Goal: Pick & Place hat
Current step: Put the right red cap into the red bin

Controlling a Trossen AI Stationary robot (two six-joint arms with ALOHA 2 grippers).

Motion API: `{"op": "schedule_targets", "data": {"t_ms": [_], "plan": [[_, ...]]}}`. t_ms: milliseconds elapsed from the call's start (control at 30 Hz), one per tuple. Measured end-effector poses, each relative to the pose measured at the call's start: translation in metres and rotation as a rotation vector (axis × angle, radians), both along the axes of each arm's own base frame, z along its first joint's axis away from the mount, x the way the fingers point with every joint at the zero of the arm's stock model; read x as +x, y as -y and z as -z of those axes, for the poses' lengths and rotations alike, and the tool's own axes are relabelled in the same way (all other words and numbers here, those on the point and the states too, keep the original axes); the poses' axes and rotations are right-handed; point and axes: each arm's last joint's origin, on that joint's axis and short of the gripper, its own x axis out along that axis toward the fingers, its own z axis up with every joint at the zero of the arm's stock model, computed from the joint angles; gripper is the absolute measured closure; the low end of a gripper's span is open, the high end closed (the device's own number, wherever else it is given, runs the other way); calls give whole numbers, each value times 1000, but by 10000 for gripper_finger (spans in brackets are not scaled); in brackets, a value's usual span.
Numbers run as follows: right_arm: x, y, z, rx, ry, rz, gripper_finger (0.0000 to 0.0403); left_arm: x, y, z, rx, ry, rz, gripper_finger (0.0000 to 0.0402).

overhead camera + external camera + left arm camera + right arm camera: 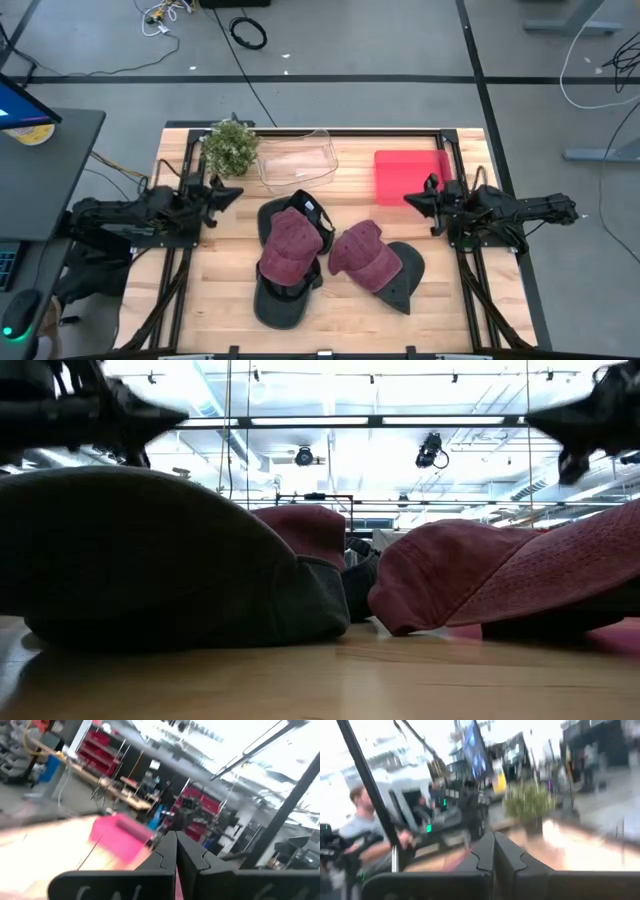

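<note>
Two maroon hats (292, 247) (363, 256) are seen mid-table, dark hats partly hidden under them. No writing can be read. The left gripper (232, 193) and right gripper (412, 199) are held closed, empty, at the sides.

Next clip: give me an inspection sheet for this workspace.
Surface: light wooden table.
Job's things: two maroon fabric caps on dark caps, left cap, right cap, lying side by side.
Clutter: small green plant, clear plastic tray, pink box along far edge.
Grippers: left gripper and right gripper, jaws shut, holding nothing.
Cables: coiled black cable on floor.
Surroundings: person beyond table.
</note>
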Motion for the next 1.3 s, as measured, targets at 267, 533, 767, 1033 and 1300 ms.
{"op": "schedule_targets", "data": {"t_ms": [267,533,767,1033,1300], "plan": [[-3,1,-73,-222,30,95,399,-7,0,-84,275,-58,-60,399],[9,2,-180,-399,84,218,400,2,-2,-183,345,-140,-168,399],[15,1,-233,-174,212,154,389,0,-2,-245,354,-50,-183,399],[41,-2,-250,-177,-23,121,317,11,0,-254,353,-92,-111,393],[79,-4,-270,-110,-408,85,205,31,-1,-235,254,-270,-120,320]]}}
